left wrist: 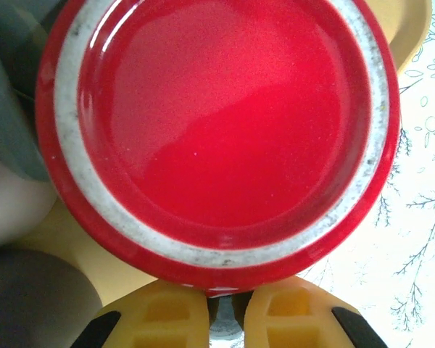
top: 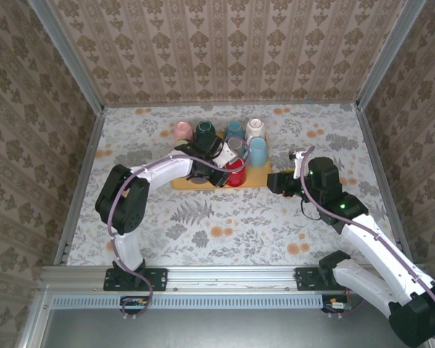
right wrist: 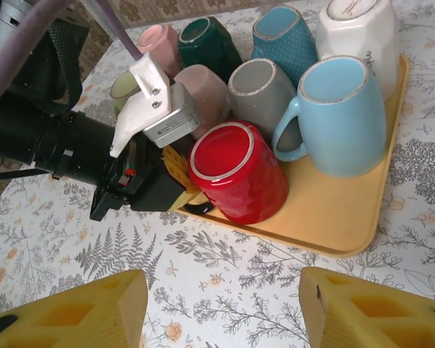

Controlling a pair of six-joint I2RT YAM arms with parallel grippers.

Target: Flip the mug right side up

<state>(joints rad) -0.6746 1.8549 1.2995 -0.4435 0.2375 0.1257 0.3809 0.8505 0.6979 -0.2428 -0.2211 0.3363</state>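
The red mug (top: 234, 174) stands upside down at the front of the yellow tray (top: 262, 176). Its flat red base with a white ring (left wrist: 225, 123) faces the left wrist camera. My left gripper (top: 219, 172) sits against the mug's left side, its yellow fingers (right wrist: 175, 168) pressed together on the dark handle (right wrist: 206, 206). In the left wrist view my left gripper (left wrist: 228, 319) shows only a thin gap with the handle in it. My right gripper (top: 279, 181) hovers open over the table to the right of the tray, with nothing between its fingertips (right wrist: 72, 308).
Several other mugs stand upside down on the tray (right wrist: 333, 217) behind the red mug (right wrist: 239, 174): light blue (right wrist: 341, 112), grey (right wrist: 264, 94), white (right wrist: 355, 29), dark green (right wrist: 206, 43), pink (right wrist: 159, 40). Patterned walls enclose the table on three sides.
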